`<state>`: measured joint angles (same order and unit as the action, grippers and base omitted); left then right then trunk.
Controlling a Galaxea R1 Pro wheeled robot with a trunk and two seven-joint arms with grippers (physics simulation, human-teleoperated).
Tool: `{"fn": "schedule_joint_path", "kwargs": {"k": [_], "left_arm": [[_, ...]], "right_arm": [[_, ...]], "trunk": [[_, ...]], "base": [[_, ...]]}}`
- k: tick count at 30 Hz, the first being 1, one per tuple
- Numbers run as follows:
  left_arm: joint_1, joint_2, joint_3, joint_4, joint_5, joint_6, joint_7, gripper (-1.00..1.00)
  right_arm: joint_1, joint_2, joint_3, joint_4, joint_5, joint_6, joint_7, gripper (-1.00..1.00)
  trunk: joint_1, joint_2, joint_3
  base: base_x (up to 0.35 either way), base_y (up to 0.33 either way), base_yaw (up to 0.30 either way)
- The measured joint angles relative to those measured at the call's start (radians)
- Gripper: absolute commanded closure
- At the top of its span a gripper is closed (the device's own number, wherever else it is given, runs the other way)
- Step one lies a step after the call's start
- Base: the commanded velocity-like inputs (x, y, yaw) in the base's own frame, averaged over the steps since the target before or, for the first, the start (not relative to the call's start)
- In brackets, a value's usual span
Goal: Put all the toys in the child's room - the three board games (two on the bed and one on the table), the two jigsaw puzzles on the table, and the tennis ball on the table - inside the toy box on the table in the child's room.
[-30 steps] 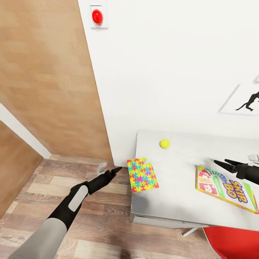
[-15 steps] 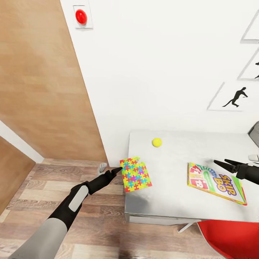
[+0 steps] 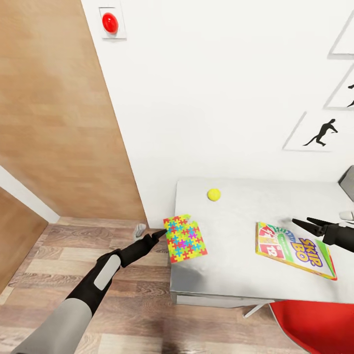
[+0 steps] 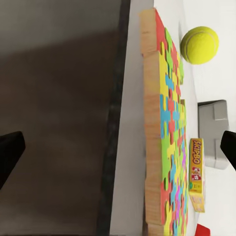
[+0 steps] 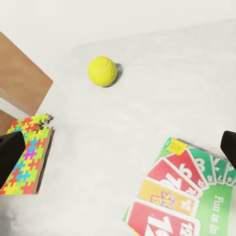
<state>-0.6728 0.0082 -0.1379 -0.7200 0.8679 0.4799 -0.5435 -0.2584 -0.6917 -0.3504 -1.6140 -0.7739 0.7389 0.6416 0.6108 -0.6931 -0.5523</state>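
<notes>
Jigsaw puzzle (image 3: pixel 185 238), thick bright interlocking square overhanging table (image 3: pixel 236 275) edge, beside wide-open, empty left gripper (image 3: pixel 158 233).

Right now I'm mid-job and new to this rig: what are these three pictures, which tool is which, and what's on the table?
It is a simulated wheeled robot with two arms. The wide picture comes from its head, looking down. The left tool reaches toward the table's corner, just short of the puzzle, which overhangs the edge. The right tool hovers over the far side, above the SKIP BO box. The ball lies near the wall. The other two pictures come from cameras at each wrist, looking along the fingers: the left one sees the puzzle edge-on, the right one looks down on the ball. Both tools are open and hold nothing.
</notes>
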Motion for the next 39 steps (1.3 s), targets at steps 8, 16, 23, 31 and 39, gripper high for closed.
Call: {"fn": "schedule_joint_path", "kwargs": {"k": [8,16,23,31,39], "left_arm": [[0.000,0.000,0.000,0.008,0.000,0.000,0.001,-1.00],[0.000,0.000,0.001,0.010,0.000,0.000,0.003,-1.00],[0.000,0.000,0.001,0.012,0.000,0.000,0.004,-1.00],[0.000,0.000,0.001,0.014,0.000,-0.001,0.005,-1.00],[0.000,0.000,0.001,0.014,0.000,-0.001,0.005,-1.00]], "right_arm": [[0.000,0.000,0.000,0.000,0.000,0.000,0.000,-1.00],[0.000,0.000,0.000,0.000,0.000,0.000,0.000,-1.00],[0.000,0.000,0.000,0.000,0.000,0.000,0.000,-1.00],[0.000,0.000,0.000,0.000,0.001,0.000,0.000,-1.00],[0.000,0.000,0.000,0.000,0.001,0.000,0.000,-1.00]], "trunk": [[0.000,0.000,0.000],[0.000,0.000,0.000],[0.000,0.000,0.000],[0.000,0.000,0.000],[0.000,0.000,0.000]], "base": [[0.000,0.000,-0.118],[0.000,0.000,-0.099],[0.000,0.000,-0.033],[0.000,0.000,-0.012],[0.000,0.000,-0.004]]}}
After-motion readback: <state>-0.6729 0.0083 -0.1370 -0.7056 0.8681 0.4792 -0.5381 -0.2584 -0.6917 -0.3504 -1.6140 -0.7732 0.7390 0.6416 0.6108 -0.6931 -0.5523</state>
